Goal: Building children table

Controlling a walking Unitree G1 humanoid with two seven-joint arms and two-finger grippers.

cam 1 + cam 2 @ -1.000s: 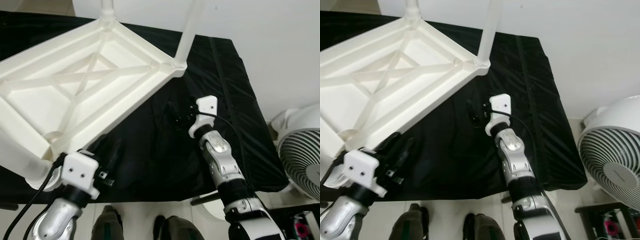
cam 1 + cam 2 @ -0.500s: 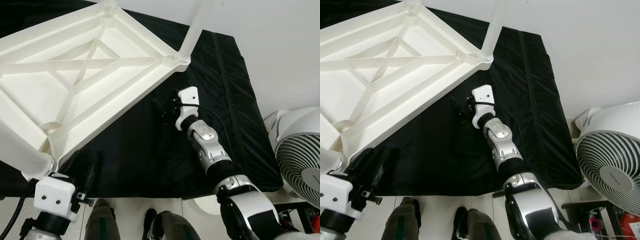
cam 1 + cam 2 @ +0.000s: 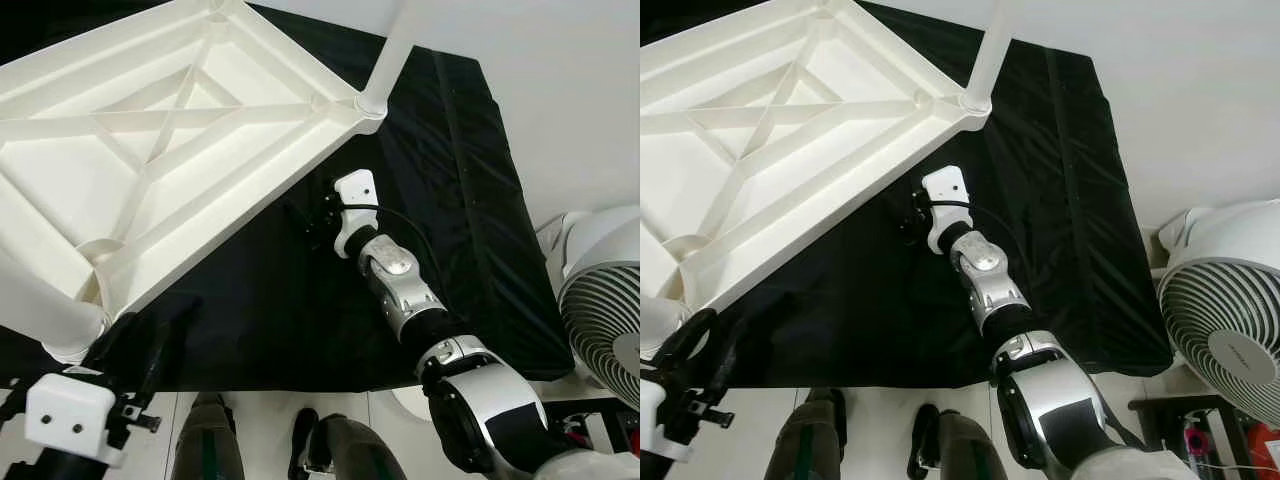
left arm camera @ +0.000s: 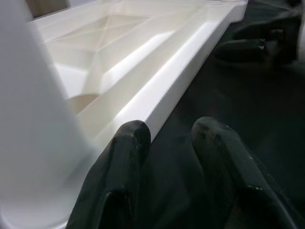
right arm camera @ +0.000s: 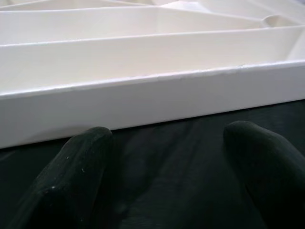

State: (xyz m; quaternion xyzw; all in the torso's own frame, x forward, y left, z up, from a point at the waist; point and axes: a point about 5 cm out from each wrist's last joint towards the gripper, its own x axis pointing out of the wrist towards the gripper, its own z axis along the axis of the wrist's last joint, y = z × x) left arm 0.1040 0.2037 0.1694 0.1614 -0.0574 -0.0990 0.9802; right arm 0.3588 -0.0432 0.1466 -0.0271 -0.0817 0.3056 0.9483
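**Right arm nearer the tabletop edge**

The upturned white tabletop [image 3: 150, 150] lies on the black-covered surface [image 3: 470, 200], legs [image 3: 395, 50] up. The right gripper [image 3: 312, 215], fingers spread wide and empty, has moved closer to its rim. The left gripper [image 4: 169, 138], fingers narrowly apart, has dropped lower by the near corner leg [image 3: 40, 315].

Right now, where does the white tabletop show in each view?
Left eye: tabletop, upper left, upside down on the black cloth.
Right eye: upper left.
Left wrist: its edge beyond the left claw.
Right wrist: its edge past the right claw.
Shared landmark: the rim.
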